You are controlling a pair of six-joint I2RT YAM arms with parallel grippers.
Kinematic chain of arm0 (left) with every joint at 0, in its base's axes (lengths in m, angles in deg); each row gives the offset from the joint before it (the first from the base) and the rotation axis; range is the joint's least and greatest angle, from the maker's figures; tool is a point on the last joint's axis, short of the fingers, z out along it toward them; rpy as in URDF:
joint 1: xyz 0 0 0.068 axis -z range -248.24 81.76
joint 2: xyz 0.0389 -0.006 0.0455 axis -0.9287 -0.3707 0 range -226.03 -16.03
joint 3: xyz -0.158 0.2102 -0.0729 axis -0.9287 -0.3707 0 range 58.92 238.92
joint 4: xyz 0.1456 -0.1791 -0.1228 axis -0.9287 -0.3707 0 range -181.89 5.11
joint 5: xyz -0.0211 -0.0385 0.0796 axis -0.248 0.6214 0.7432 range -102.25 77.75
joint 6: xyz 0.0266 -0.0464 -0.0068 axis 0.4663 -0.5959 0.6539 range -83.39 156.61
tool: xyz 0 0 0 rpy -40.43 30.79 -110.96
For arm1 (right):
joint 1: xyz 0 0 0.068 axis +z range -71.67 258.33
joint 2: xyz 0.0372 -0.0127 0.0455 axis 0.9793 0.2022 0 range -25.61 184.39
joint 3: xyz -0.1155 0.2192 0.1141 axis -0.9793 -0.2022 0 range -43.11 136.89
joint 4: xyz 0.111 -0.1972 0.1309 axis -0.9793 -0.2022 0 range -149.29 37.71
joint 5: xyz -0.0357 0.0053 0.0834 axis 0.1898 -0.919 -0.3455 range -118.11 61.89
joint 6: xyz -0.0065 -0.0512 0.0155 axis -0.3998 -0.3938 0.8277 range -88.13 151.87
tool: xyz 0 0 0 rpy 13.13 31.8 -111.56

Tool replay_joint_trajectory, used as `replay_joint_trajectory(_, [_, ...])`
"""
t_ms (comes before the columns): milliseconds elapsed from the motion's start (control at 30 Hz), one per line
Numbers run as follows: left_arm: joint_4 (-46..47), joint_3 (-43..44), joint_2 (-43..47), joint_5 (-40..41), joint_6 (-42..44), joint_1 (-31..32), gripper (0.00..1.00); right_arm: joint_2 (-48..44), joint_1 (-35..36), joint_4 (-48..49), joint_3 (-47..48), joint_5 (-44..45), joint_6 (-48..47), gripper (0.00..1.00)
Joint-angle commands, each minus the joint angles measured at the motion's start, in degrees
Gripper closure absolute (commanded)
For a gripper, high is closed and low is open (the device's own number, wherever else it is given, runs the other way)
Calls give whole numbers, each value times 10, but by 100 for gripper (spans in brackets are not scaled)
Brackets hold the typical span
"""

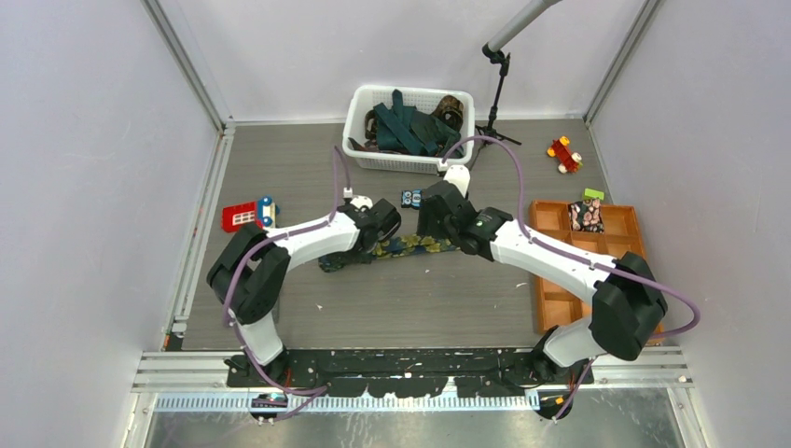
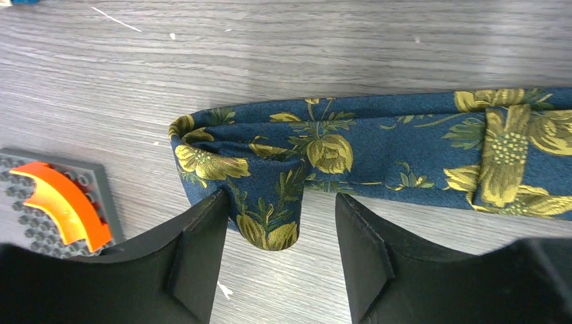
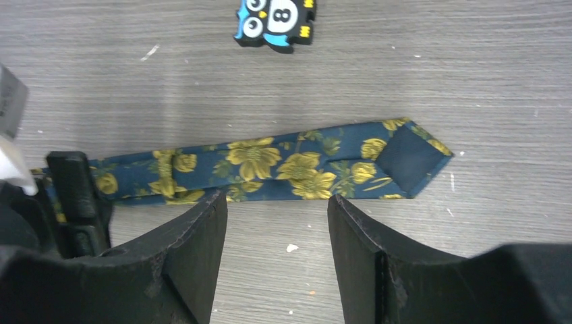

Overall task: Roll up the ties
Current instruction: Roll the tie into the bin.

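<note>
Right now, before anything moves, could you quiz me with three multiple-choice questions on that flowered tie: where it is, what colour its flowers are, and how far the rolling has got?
1. Where is the flowered tie?
A. In the white basket
B. Lying on the grey table
C. In the orange tray

2. What colour are its flowers?
A. Red
B. White
C. Yellow-gold

3. How far is it rolled?
A. Only one end is folded over, and the rest lies flat
B. Fully rolled up
C. Tied in a knot

Answers:
1. B, because the top view shows it stretched out on the table.
2. C, because both wrist views show yellow-gold blooms on navy.
3. A, because the left wrist view shows the folded end, and the right wrist view shows the pointed tip lying flat.
</note>
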Motion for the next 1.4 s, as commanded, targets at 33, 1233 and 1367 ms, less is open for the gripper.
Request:
replay_joint_trajectory(33, [43,10,41,-67,-25,2,38,7,1,37,32,-29,26,39])
replay_joint_trajectory(1233, [201,-250,356,-355,112,-332,36,342,63,105,259,-354,131,48])
replay_joint_trajectory(1367, [236,-262,346,-365,115,-337,36,352,60,94,261,-340,118,56])
